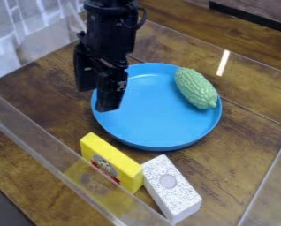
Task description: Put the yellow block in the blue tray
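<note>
The yellow block [110, 161], with a red-and-white label on its side, lies on the wooden table near the front, just below the blue tray [155, 115]. My black gripper [95, 87] hangs over the tray's left rim, pointing down, with its two fingers [109, 93] spread apart and nothing between them. It stands well above and behind the yellow block, not touching it.
A green bumpy vegetable [196, 86] rests on the tray's right rim. A white-grey speckled block [170, 185] lies right of the yellow block. Clear plastic walls [60, 168] ring the table at front and left.
</note>
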### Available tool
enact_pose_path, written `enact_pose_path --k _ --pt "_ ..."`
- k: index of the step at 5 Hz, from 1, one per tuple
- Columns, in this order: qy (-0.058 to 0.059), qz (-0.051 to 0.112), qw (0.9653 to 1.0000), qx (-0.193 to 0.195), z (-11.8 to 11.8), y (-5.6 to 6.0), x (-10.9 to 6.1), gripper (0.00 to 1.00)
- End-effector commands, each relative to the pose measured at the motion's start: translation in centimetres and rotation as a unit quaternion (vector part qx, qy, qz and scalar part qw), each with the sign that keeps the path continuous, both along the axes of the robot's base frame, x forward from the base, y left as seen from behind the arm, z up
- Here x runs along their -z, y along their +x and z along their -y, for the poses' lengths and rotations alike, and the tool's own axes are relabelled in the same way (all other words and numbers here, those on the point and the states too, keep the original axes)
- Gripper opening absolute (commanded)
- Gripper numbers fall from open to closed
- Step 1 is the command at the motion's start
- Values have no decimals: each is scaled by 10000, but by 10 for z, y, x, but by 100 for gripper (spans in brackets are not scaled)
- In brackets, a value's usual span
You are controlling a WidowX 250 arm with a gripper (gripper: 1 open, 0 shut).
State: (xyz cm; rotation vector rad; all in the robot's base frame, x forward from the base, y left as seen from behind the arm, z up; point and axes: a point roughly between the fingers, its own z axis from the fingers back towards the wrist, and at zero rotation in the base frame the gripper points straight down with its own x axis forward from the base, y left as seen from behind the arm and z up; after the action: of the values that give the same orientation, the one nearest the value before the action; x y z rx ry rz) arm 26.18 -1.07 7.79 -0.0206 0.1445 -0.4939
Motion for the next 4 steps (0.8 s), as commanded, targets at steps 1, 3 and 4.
enact_pose_path --k 1,3,4 --pt "-32 239 9991 360 6 0 -7 100" --pt "-57 276 9967 766 7 -5 5 100" --pt "-83 302 9954 905 6 -5 12 100"
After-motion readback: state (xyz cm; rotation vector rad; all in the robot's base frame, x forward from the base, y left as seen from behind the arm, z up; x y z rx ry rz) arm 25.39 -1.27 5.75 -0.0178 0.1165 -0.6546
